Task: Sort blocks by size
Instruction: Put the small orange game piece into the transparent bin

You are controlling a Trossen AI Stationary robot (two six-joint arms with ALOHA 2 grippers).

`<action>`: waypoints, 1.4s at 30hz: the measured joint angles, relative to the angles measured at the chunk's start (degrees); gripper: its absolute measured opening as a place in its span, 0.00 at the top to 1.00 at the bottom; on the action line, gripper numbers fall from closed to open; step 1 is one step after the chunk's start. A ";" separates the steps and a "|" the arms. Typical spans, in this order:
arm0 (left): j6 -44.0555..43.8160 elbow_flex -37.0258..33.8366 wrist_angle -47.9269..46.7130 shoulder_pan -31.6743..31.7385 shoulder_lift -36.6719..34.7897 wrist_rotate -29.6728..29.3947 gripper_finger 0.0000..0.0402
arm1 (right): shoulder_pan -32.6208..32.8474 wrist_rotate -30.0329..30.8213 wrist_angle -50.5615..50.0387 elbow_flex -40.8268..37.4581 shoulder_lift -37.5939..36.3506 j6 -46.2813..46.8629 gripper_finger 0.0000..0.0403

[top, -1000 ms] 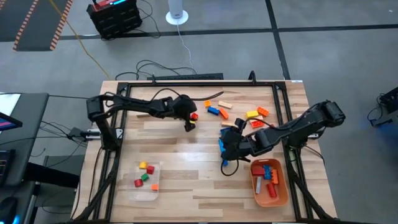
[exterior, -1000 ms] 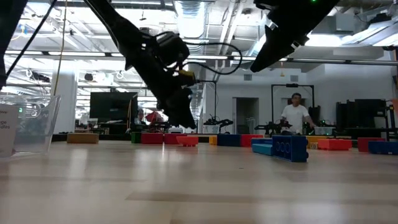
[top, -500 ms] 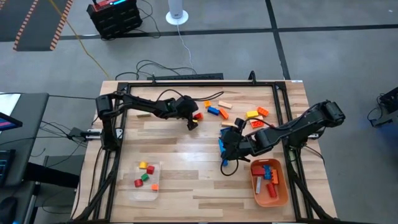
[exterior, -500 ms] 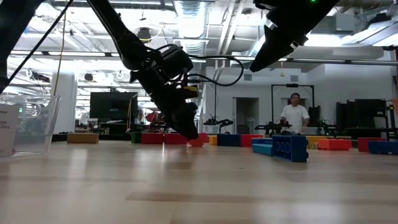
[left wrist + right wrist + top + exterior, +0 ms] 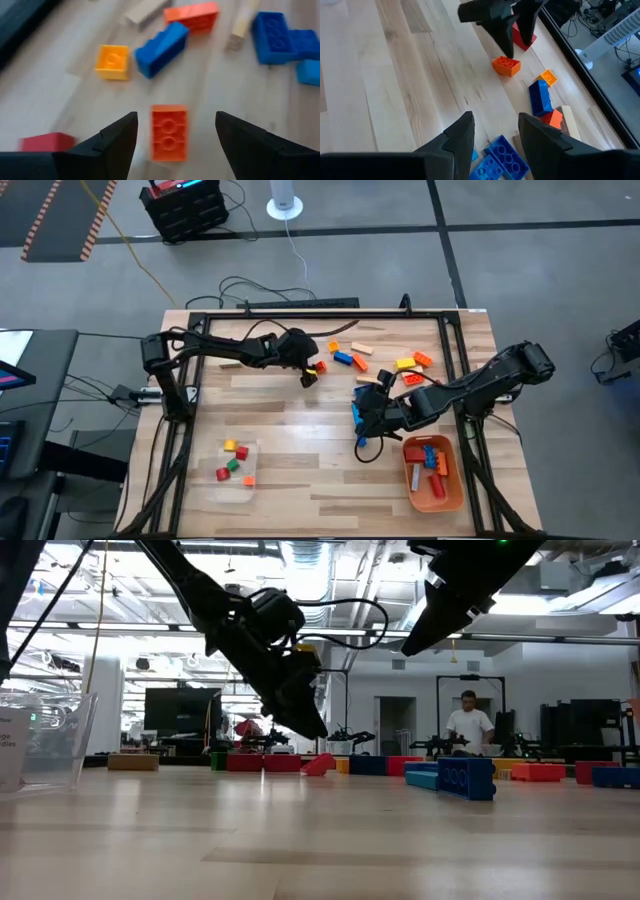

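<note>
My left gripper point(image 5: 308, 377) is open and hangs a little above the table at the far left of the block pile. In its wrist view point(image 5: 176, 120) an orange brick point(image 5: 169, 132) lies on the table between the fingers, untouched. A red block point(image 5: 47, 141) sits beside it, and the orange brick looks tipped on one edge in the low view point(image 5: 320, 764). My right gripper point(image 5: 362, 416) is open above blue bricks point(image 5: 505, 155) that lie on the table. More blocks point(image 5: 350, 358) lie scattered behind.
A clear tray point(image 5: 232, 485) at the near left holds several small blocks. An orange tray point(image 5: 455, 485) at the near right holds long bricks. Yellow and orange bricks point(image 5: 412, 362) lie at the far right. A black frame point(image 5: 190, 410) runs around the table. A person point(image 5: 468, 730) stands far behind.
My left gripper has gone down toward the table beside the red block, then come up again, still open. The orange brick has shifted slightly and now looks tipped.
</note>
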 joint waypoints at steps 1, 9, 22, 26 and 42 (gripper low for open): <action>-0.18 0.00 0.06 -0.03 0.35 0.97 0.35 | 0.00 0.00 0.14 0.00 0.00 -0.01 0.55; 2.74 -0.02 5.97 -0.63 6.70 3.06 0.35 | 0.00 0.00 1.07 0.02 0.02 -0.03 0.55; 7.29 0.00 9.35 -0.89 8.84 -0.54 0.58 | 0.00 -0.02 1.04 0.02 0.02 -0.18 0.55; 7.04 0.07 9.10 -0.85 8.72 -0.09 0.72 | 0.00 -0.02 1.07 0.02 0.02 -0.16 0.55; 10.30 0.00 -0.85 -1.06 -1.87 0.96 0.96 | 0.02 -0.07 1.13 0.02 0.02 0.00 0.55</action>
